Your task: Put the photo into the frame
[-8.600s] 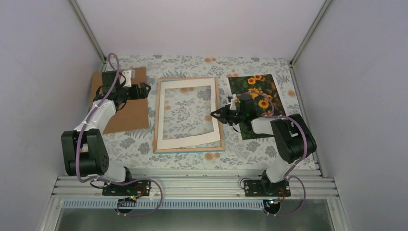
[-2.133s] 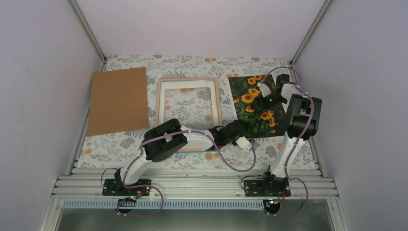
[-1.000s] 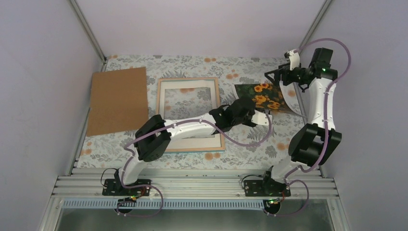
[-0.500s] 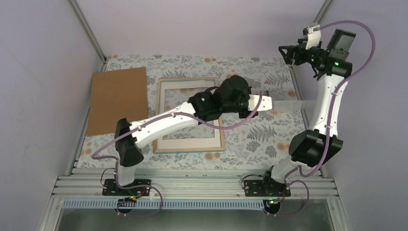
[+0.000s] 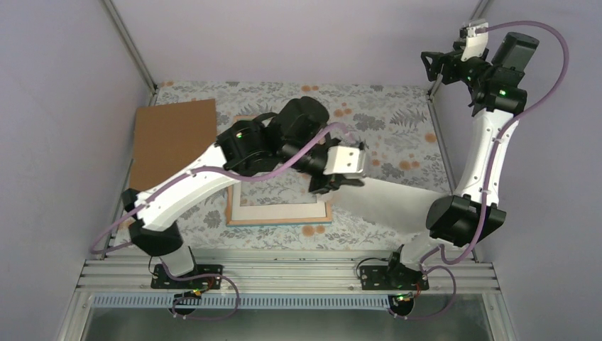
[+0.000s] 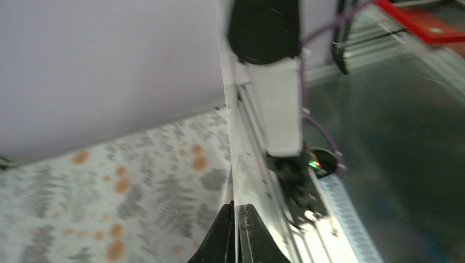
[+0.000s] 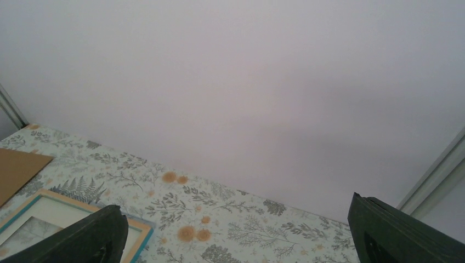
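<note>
My left gripper [image 5: 332, 175] is shut on one edge of the photo [image 5: 397, 202], which hangs above the table right of centre. The photo shows only its plain pale back in the top view. In the left wrist view the photo [image 6: 233, 137] runs edge-on as a thin sheet, pinched in my left gripper [image 6: 237, 212]. The frame [image 5: 280, 213] lies flat mid-table, back up, largely hidden under my left arm. My right gripper [image 5: 431, 67] is raised high at the back right, open and holding nothing. In the right wrist view my right gripper [image 7: 237, 205] points at the back wall, with a corner of the frame [image 7: 55, 200] at the lower left.
The brown backing board [image 5: 170, 138] lies flat at the left of the table, with its corner [image 7: 16, 164] showing in the right wrist view. Floral cloth [image 5: 397, 128] covers the table. Pale walls close in the back and both sides. A metal rail [image 5: 284, 273] runs along the near edge.
My left arm has lifted and swung the photo toward the near side, its pale back now facing up. The right arm rose a long way at the back right, still open.
</note>
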Available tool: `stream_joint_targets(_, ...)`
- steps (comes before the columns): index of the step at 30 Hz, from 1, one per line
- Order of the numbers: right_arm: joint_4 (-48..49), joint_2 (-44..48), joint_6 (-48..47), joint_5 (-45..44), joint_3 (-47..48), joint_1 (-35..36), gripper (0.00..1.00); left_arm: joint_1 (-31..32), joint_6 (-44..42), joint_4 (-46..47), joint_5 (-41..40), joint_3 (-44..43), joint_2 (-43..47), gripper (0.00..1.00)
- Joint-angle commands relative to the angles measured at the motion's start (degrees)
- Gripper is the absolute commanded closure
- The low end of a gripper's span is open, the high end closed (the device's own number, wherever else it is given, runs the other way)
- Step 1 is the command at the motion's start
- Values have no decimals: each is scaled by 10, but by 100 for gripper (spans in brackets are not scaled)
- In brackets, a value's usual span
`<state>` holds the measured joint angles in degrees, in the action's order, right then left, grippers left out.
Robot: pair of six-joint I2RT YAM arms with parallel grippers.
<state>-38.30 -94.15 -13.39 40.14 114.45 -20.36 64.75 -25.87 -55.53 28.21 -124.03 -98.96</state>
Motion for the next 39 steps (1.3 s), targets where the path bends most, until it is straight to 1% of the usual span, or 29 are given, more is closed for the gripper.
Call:
stream_joint_targets(1,12,12,16,-8,16,-6,0,-1,9,-73,79,84,67,98)
stream_joint_targets(4,9,10,15,-7,16,-5,0,-25,0,-97,112,121,99,98)
stream_joint_targets(5,5,8,15,-6,17,-6,0,-44,0,-105,134,128,105,98)
stream_joint_targets(7,2,4,16,0,16,-6,0,-98,4,-128,227,148,113,98)
stream_joint_targets(9,1,1,20,4,13,-6,0,-140,5,-133,269,185,129,98)
stream_joint_targets(11,3,-1,22,8,6,-6,0,-181,-4,-141,291,210,137,98)
stream_joint_targets(14,7,-7,30,16,-3,-6,0,-219,-45,-164,263,228,137,98)
stream_joint_targets(16,5,-8,33,21,-4,-5,0,-251,-74,-165,231,263,141,98)
stream_joint_targets(20,4,-24,33,29,-14,-5,0,-336,-105,-108,149,325,154,98)
stream_joint_targets(22,5,-24,32,30,-24,-5,0,-384,-104,-88,140,330,143,98)
stream_joint_targets(25,7,-23,32,33,-35,-5,0,-438,-102,-73,145,318,118,98)
stream_joint_targets(30,7,-24,31,35,-47,-5,0,-474,-102,-69,149,279,86,98)
stream_joint_targets(34,6,-24,32,37,-53,-5,0,-480,-78,-31,95,273,81,98)
stream_joint_targets(39,7,-19,30,42,-65,-5,0,-483,-117,-45,70,279,68,98)
